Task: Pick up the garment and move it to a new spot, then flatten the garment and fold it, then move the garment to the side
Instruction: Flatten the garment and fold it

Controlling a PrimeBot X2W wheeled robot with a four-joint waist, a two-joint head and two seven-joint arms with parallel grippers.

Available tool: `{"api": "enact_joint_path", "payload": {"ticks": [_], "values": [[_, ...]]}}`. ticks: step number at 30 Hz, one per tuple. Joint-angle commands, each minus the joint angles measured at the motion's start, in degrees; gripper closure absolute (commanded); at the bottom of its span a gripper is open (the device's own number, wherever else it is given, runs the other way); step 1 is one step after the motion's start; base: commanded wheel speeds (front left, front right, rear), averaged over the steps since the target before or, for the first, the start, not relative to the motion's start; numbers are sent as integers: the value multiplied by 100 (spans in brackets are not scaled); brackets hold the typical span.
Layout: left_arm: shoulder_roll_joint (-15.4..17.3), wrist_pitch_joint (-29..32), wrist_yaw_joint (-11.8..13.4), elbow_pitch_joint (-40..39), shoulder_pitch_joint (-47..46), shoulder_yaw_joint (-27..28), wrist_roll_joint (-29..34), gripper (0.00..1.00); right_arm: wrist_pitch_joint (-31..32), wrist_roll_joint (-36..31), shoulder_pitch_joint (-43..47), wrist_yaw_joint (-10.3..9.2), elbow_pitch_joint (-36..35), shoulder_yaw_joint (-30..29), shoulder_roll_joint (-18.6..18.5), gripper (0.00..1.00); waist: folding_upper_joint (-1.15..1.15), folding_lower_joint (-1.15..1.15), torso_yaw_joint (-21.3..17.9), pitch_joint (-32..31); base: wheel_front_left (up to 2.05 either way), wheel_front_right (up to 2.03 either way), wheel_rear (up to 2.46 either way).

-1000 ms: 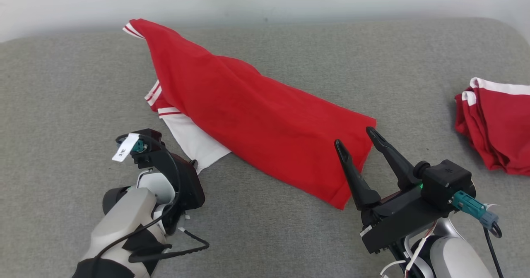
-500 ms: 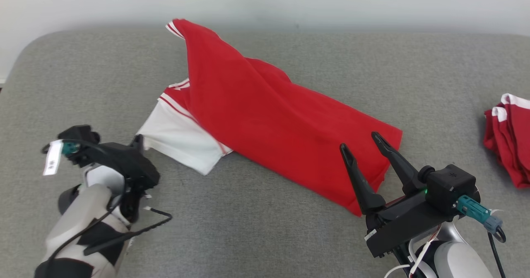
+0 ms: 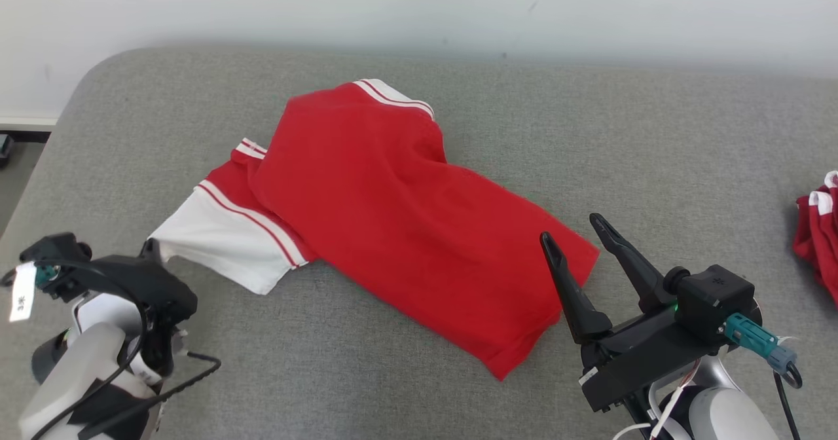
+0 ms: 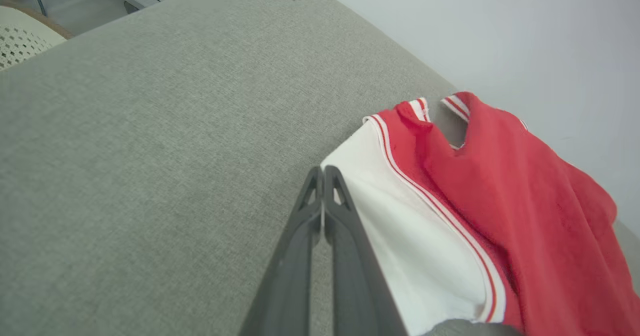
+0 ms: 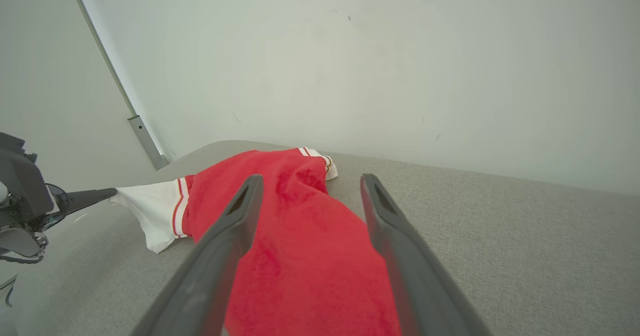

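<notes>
Pinching the red cloth shirt with white sleeves (image 3: 393, 230) by a sleeve corner, the shut left end effector (image 3: 152, 251) looked set to flatten it on the grey cloth-covered tabletop (image 3: 655, 132). The open right end effector (image 3: 569, 227) hung over the hem; next it should probably grab there.

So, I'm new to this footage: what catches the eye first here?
A crumpled red shirt with a white sleeve sprawls across the grey fabric-covered tabletop. The left gripper pinches the sleeve's corner at lower left; the right gripper hovers open over the hem.
</notes>
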Motion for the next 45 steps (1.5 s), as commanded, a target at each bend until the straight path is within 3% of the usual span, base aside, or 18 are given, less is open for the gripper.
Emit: {"api": "enact_joint_path", "payload": {"ticks": [1,2,9,11,21,26,30,31,32,41,45], "values": [[64,-40,73,-42,112,3,-4,100,1,47,48,-2,-19,-7,-7,0,0,0,18,6,0,0,0],[95,-57,145,-95,138,24,-2,0,0,46,45,-2,-20,-8,-7,0,0,0,29,14,0,0,0],[199,-239,469,-688,542,-21,94,0,36,3,45,-2,-20,-24,-6,0,0,0,78,11,0,0,0],[328,-354,616,-1035,763,-33,154,0,72,-42,66,-2,-9,-54,-7,0,0,0,94,-25,0,0,0],[818,-750,855,-3087,1512,-157,676,0,123,-38,188,-2,56,-109,-6,0,0,0,184,-205,0,0,0],[927,-845,700,-4259,1976,27,1032,0,115,1,227,-2,104,-114,-6,0,0,0,219,-282,0,0,0],[829,-848,547,-4889,2258,319,1410,0,89,21,235,-2,157,-119,-7,0,0,0,230,-311,0,0,0],[732,-850,361,-5216,2483,507,1657,0,71,40,240,-2,200,-128,-7,0,0,0,235,-330,0,0,0],[732,-850,361,-5216,2483,507,1657,0,71,40,240,-2,200,-128,-7,0,0,0,235,-330,0,0,0],[256,-852,-529,-5859,3438,1113,2592,0,140,98,291,-2,461,-199,-7,0,0,0,231,-393,0,0,0],[98,-852,-661,-5865,3735,1230,3066,0,521,-161,383,-2,805,-419,-8,0,0,0,270,-408,0,0,0]]}}
